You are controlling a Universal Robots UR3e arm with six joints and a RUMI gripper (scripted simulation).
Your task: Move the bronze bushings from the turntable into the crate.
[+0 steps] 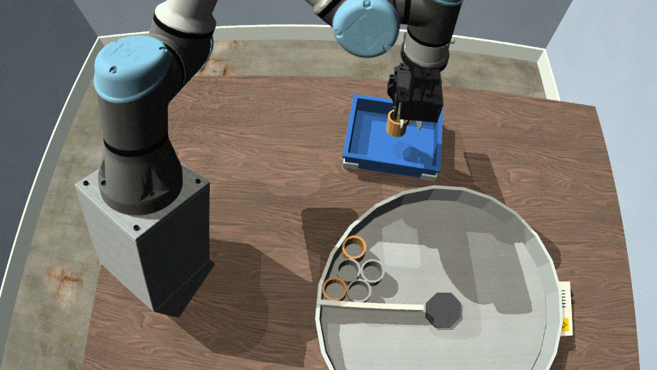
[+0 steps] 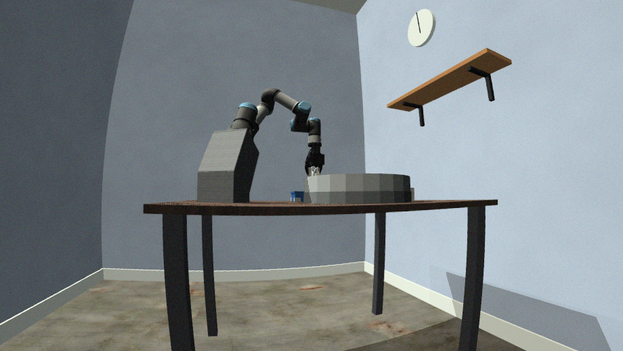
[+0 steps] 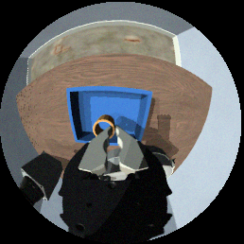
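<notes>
Workshop-like room: robot arm (image 1: 138, 138) (image 2: 285, 100) on metal pedestal (image 1: 176, 250) (image 2: 217, 152), stained floor (image 1: 64, 257) (image 2: 261, 309) (image 3: 104, 40)

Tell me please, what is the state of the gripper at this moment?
Gripper: closed, gripping a bronze bushing by its wall, over the blue crate.
</notes>
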